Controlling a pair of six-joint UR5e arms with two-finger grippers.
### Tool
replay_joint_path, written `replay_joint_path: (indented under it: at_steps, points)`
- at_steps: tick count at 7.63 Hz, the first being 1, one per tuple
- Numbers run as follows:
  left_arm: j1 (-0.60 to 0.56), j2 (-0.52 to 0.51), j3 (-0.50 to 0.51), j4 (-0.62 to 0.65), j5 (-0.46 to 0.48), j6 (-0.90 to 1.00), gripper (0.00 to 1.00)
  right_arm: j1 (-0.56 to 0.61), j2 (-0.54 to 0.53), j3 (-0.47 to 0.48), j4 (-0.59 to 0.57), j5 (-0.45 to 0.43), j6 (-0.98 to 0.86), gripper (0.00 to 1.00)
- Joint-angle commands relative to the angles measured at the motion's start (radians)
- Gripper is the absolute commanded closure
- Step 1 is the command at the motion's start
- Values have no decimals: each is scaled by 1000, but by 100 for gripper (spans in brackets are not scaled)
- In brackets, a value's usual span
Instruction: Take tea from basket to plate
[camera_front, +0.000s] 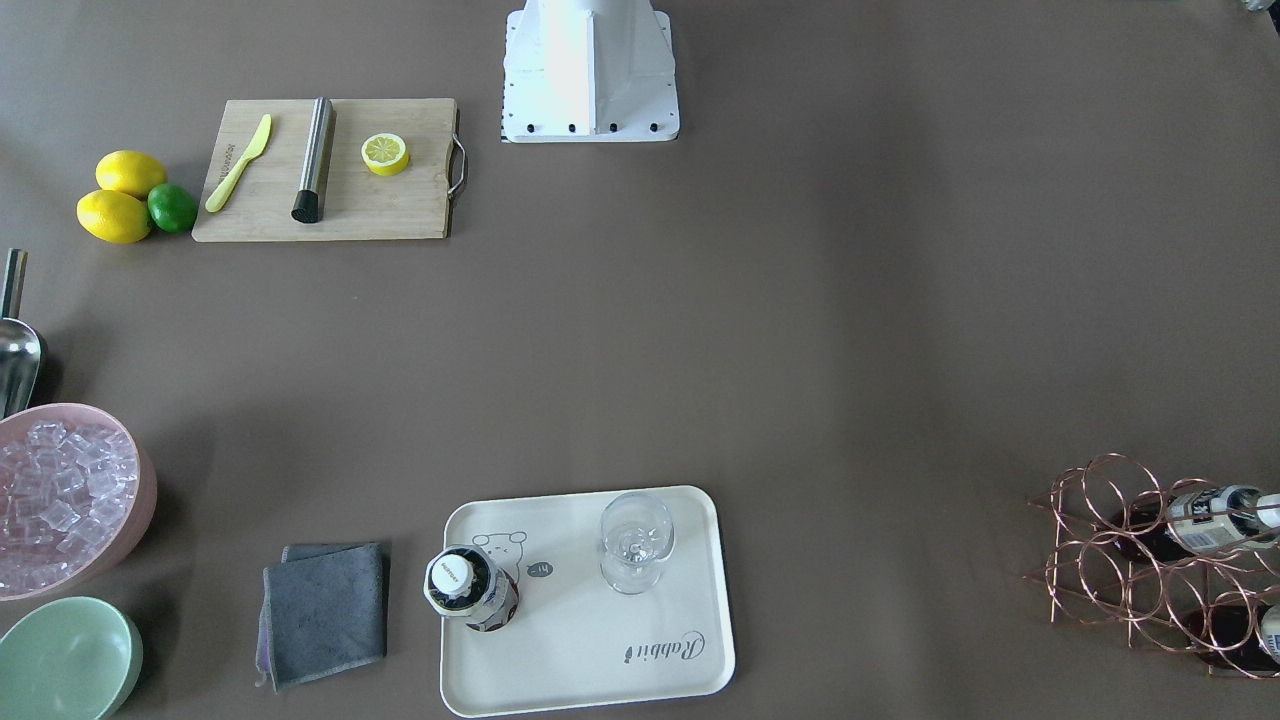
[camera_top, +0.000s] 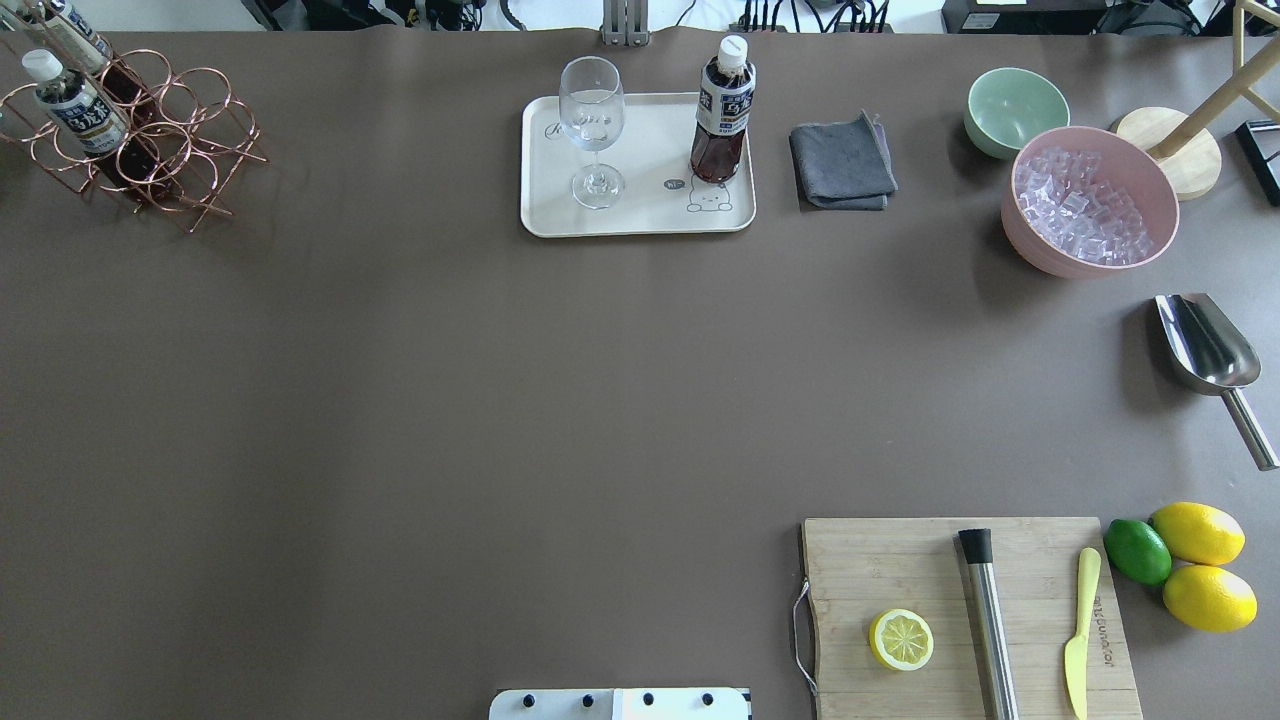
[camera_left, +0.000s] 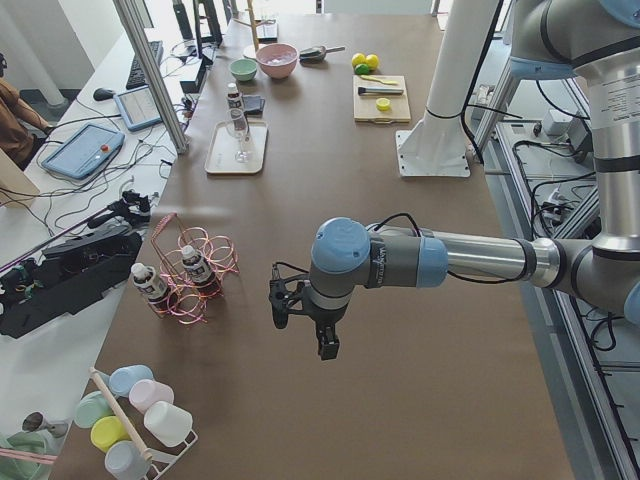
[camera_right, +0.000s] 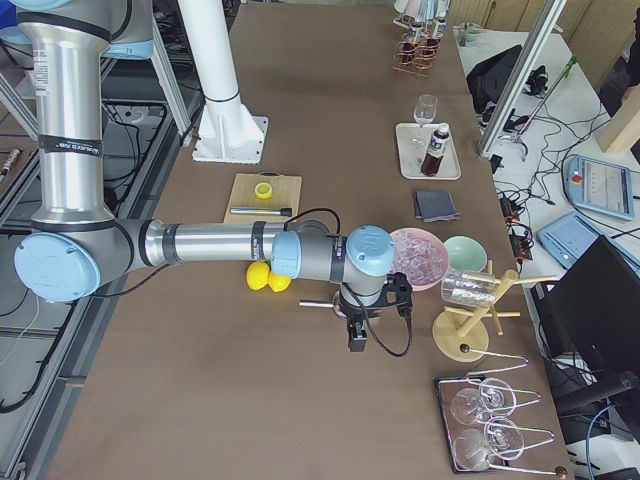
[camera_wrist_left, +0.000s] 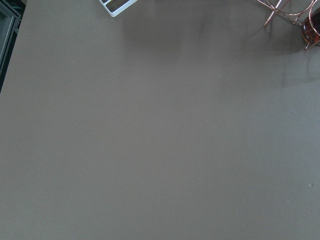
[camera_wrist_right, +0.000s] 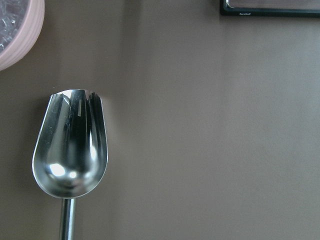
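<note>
One tea bottle (camera_top: 722, 115) with a white cap stands upright on the cream plate (camera_top: 650, 140), next to the bear drawing; it also shows in the front view (camera_front: 470, 590). Two more tea bottles (camera_top: 75, 105) lie in the copper wire basket (camera_top: 170, 150) at the far left corner. My left gripper (camera_left: 300, 325) shows only in the left side view and hangs above bare table beside the basket (camera_left: 200, 270). My right gripper (camera_right: 372, 318) shows only in the right side view and hangs above the scoop (camera_wrist_right: 70, 145). Both are open.
A stemmed glass (camera_top: 592, 120) stands on the plate. A grey cloth (camera_top: 842, 165), green bowl (camera_top: 1015, 105), pink bowl of ice (camera_top: 1090, 200) and steel scoop (camera_top: 1205, 350) lie to the right. A cutting board (camera_top: 960, 610) with half a lemon is near the robot, lemons and a lime beside it.
</note>
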Motion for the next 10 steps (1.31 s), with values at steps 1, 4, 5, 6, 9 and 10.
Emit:
replay_joint_path:
  at_steps: [1,4,5,6,9,10]
  points:
    - [8,6,7,2,4,5,2,3,-2,1,0,-1,1,0]
    - [8,8,18,0,24,5,2,3,3,2,0,-4,154,0]
    - [7,5,9,0,33,25,2,3,11,4,0,-4,234,0]
    - [7,8,-2,2,33,93,2,3,12,4,0,-4,234,0]
    - [10,17,4,2,33,120,2,3,8,2,0,-3,235,0]
    - [31,25,10,5,30,126,2,3,3,4,0,-1,235,0]
